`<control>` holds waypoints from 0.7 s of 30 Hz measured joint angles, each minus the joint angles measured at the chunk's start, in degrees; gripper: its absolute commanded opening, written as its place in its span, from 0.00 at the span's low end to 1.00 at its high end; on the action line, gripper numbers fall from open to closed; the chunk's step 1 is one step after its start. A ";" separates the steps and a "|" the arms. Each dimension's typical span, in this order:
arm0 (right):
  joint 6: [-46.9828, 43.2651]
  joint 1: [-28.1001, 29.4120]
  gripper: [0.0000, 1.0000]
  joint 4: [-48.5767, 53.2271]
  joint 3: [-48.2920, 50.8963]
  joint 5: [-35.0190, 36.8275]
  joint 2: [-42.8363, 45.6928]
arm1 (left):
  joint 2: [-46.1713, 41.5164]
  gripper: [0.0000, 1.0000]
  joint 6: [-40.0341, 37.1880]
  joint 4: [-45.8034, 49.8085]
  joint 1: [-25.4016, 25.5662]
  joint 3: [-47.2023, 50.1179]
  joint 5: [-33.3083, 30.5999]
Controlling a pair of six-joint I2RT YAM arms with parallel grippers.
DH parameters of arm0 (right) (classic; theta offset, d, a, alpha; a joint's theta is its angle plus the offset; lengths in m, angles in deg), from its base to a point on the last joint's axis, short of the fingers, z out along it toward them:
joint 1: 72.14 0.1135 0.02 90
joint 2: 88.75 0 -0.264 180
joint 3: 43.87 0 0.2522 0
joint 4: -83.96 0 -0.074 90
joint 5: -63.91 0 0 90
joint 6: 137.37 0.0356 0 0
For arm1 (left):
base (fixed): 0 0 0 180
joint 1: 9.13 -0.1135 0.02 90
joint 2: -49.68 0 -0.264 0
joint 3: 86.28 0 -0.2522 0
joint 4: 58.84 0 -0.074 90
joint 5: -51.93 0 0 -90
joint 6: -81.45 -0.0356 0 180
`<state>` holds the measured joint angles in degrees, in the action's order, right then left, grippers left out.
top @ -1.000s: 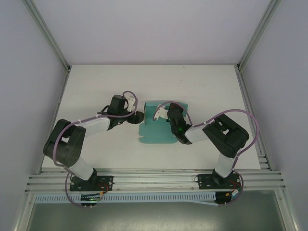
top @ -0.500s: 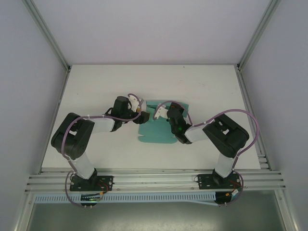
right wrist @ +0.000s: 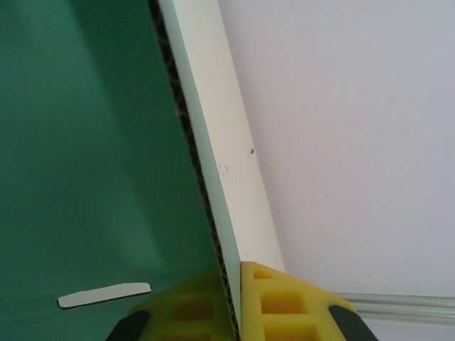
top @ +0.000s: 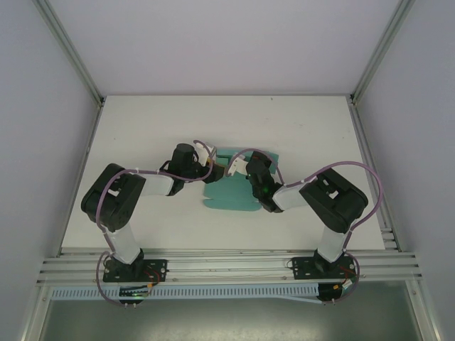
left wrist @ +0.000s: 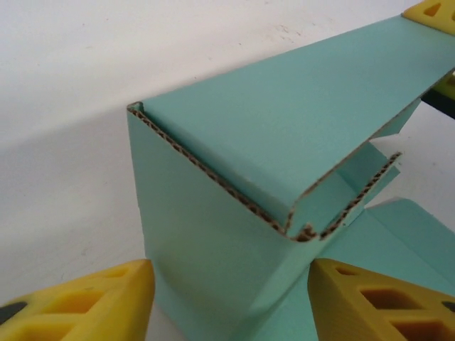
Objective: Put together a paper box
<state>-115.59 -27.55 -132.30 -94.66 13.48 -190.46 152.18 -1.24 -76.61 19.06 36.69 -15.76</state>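
Roughly at the middle of the white table [top: 142, 128], seen from above, the two arms meet over the paper box [top: 229, 197], a teal card piece lying partly flat with its far side folded up. From the left, the left arm [top: 153, 185] reaches in with its elbow bent and its wrist pointing at the box's left edge.

The left gripper [left wrist: 231, 302] is released. In its wrist view the two yellow fingertips [left wrist: 78, 302] stand apart at the bottom corners, one on each side of an upright teal wall. That wall rises from the flat base panel and bends at a sharp crease into a second panel that runs away to the upper right. The cut edge [left wrist: 213, 181] along the fold shows brown corrugated fluting, and two layers of it meet at the near corner. The left pad sits just beside the wall's lower edge; whether it touches I cannot tell. Teal base panel shows between the wall and the right pad.

Further right, the right gripper [right wrist: 238, 302] is clenched on the box. Its yellow pads [right wrist: 291, 309] pinch a raised panel edge-on, the fluted edge running down between them. Left of that edge lies the panel's deep green face, carrying a small pale slit [right wrist: 104, 295] near the pads. Right of the edge an off-white strip runs alongside it. From above, the right arm [top: 334, 199] comes in from the right with its wrist over the box's right half.
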 measured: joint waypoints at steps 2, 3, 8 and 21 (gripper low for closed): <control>0.00 0.24 0.00 0.02 0.00 0.33 0.00 | 0.11 0.47 0.44 -0.24 0.20 0.00 -1.18; 0.00 0.31 0.00 0.07 0.00 0.50 0.04 | 0.22 0.45 0.63 -0.50 0.22 0.00 -1.88; 0.00 1.16 0.00 0.76 0.02 0.98 0.44 | 0.44 0.24 1.60 -3.10 0.35 0.83 -6.34; 1.20 1.79 0.00 1.55 0.02 2.32 0.48 | 1.90 0.00 0.92 -3.19 5.68 -0.98 -24.90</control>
<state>-114.39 -25.75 -130.75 -94.64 15.80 -189.98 154.08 -0.32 -79.80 24.74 35.71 -40.66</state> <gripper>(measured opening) 0.050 0.058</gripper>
